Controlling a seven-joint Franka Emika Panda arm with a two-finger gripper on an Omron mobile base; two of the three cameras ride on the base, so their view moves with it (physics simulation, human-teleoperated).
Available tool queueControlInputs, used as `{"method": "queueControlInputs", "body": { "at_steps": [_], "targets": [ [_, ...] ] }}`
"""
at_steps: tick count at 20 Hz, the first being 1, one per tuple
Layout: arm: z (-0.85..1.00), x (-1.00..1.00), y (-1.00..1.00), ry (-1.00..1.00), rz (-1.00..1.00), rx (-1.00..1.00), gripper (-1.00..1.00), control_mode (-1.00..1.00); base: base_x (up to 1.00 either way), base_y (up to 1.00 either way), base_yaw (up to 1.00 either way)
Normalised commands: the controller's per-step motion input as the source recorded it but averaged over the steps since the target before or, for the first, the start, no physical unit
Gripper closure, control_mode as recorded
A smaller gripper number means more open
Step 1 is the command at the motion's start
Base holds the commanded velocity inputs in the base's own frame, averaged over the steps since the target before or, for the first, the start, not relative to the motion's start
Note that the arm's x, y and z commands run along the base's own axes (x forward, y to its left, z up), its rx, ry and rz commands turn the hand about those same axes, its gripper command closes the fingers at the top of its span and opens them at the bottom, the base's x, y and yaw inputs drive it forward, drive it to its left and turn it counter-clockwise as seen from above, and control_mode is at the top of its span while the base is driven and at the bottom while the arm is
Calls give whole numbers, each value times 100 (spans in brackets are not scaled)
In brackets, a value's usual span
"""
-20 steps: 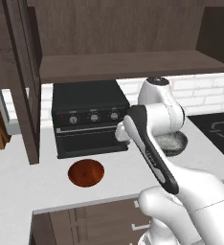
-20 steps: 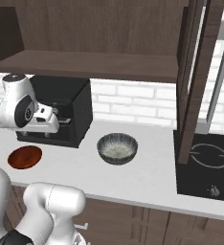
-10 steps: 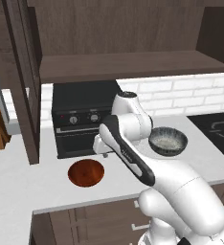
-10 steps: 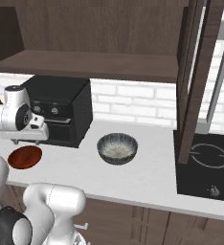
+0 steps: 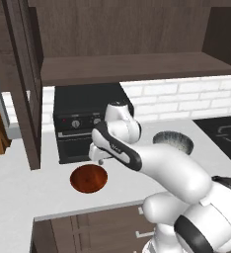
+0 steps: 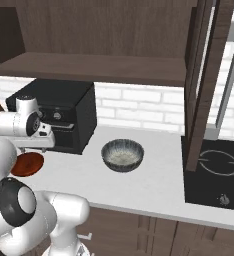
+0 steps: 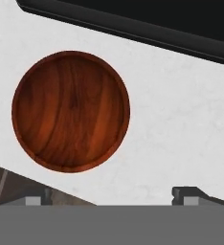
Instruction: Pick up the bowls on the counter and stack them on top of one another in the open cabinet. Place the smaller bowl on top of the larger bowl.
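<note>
Fingertips (image 7: 195,195) stand wide apart and empty, the gripper (image 5: 98,156) having swung leftward across the counter (image 5: 19,190) over the last second, away from the larger bowl (image 6: 122,154). It now hangs just above the smaller bowl (image 7: 71,111), which sits at about ten o'clock in the hand view, before the black oven (image 5: 88,118). Judging by this, the red bowl gets grabbed first, though the grey one belongs lowest in the open cabinet (image 5: 132,69).

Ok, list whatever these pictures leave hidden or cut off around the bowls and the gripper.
- Gripper: hand view crops the fingers to bare tips, which stand wide apart.
- Smaller bowl: right base view, its left edge hidden behind the arm.
- Larger bowl: left base view, its front covered by the arm.
- Open cabinet: upper interior cut by the top edge.
</note>
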Motion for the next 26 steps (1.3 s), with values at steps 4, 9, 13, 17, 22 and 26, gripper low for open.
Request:
{"method": "queueControlInputs", "body": {
  "at_steps": [4,9,13,17,22,26],
  "targets": [
    [-45,28,0,0,0,6,-100,-100,0,0,0],
    [-30,30,0,0,-3,2,-100,-100,0,0,0],
    [-34,16,5,2,-3,0,-100,-100,0,0,0],
    [-41,6,5,3,0,0,-100,-100,0,0,0],
    [-36,3,9,1,0,0,-100,-100,0,0,0],
    [-35,1,5,1,0,0,-100,-100,0,0,0]
  ]
}}
